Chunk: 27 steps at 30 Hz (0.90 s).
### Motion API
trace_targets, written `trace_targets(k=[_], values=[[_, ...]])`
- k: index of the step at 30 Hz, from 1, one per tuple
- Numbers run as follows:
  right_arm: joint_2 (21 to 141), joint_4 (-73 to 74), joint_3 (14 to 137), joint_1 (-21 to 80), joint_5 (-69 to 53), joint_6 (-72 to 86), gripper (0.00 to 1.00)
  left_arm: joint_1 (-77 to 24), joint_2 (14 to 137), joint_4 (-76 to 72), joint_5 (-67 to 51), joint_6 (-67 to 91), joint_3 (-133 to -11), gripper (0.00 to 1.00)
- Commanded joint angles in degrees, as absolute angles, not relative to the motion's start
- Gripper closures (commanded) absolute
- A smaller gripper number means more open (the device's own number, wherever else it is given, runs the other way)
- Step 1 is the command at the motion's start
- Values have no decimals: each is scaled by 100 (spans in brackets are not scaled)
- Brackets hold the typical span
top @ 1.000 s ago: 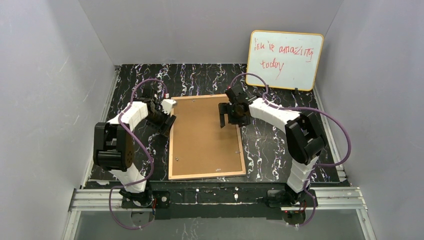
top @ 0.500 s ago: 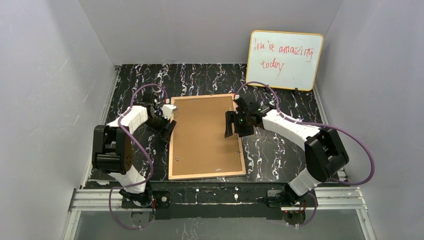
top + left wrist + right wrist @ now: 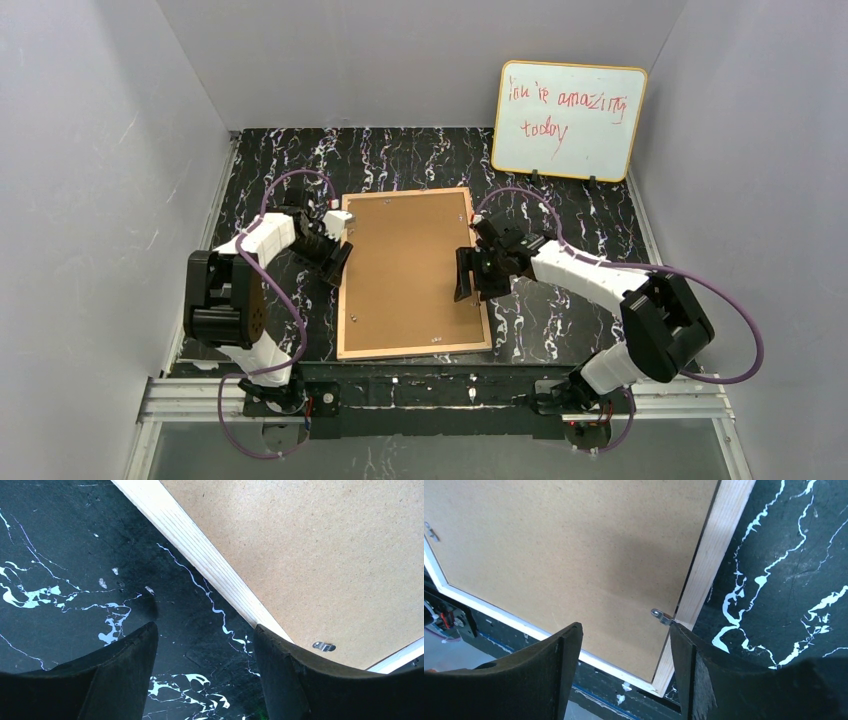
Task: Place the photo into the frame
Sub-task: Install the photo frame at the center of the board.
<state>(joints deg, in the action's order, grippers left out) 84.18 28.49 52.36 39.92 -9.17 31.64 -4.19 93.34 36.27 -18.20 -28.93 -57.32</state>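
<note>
The left gripper has its jaws apart with nothing between them; in its wrist view the gap shows only the black marbled tabletop, and both dark fingers rise from the bottom edge of the picture. Just past the right-hand finger, the pale wood rim of the frame runs diagonally from the top centre to the lower right, with the brown backing board filling the upper right and a small metal clip sitting on the board near the lower right. The right gripper also has its jaws apart and grips nothing; in its wrist view the gap looks down on the backing board and the frame's wood rim, and a metal turn clip lies at the rim's inner edge, just above the tip of the right-hand finger. From above, the frame lies back-up in the middle of the table, board in place, its long sides running toward the far wall; the left gripper is beside its left edge about halfway down, and the right gripper is over its right edge about halfway down. An orange-rimmed whiteboard with red writing leans against the wall at the upper right
</note>
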Motion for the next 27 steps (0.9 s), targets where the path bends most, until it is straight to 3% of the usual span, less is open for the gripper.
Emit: trace_targets(k=[1, 27], values=[[8290, 2647, 5080, 4016, -960, 3252, 27, -382, 9117, 3723, -1989, -2891, -5608, 32], [8379, 2343, 4691, 4012, -936, 3261, 31, -387, 9123, 3740, -2116, -2927, -5436, 33]])
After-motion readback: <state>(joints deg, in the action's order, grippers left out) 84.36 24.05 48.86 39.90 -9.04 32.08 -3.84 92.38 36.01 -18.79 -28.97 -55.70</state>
